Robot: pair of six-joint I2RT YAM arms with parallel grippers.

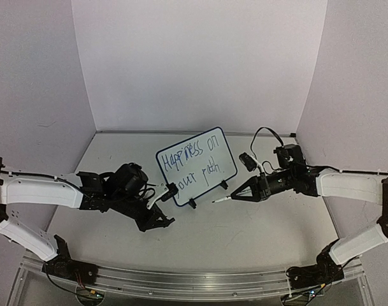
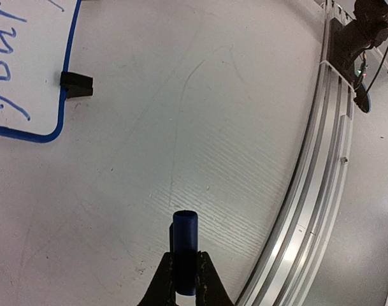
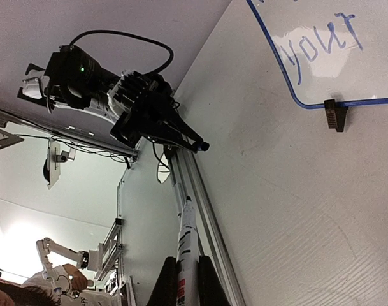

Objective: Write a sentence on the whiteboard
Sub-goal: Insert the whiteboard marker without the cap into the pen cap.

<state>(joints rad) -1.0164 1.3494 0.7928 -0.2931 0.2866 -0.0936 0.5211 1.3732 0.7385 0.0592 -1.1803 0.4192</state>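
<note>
The whiteboard (image 1: 188, 190) lies at mid-worktop (image 1: 244, 236), its long axis running from near left to far right. The sentence (image 1: 194, 155), "Happiness on your path", follows that slant in two lines. The right tool (image 1: 235, 195) is closed on a marker (image 1: 222, 199); its tip points left, just beside the board's near edge. The left tool (image 2: 185, 264) grips a blue cap (image 2: 185, 252).

Overhead camera, set high and far back at the near edge, looks down over the table (image 1: 232, 233) and whiteboard (image 1: 197, 164). Left wrist camera sits close above the tabletop, sighting past the left gripper (image 2: 185, 262) and its pinched blue cap (image 2: 185, 234). Right wrist camera, low, sights past the right gripper (image 3: 186, 271) and its clamped marker (image 3: 186, 223) toward the left arm (image 3: 117, 95). Both wrist views share the whiteboard's near corner and the front rail (image 2: 308, 191).
</note>
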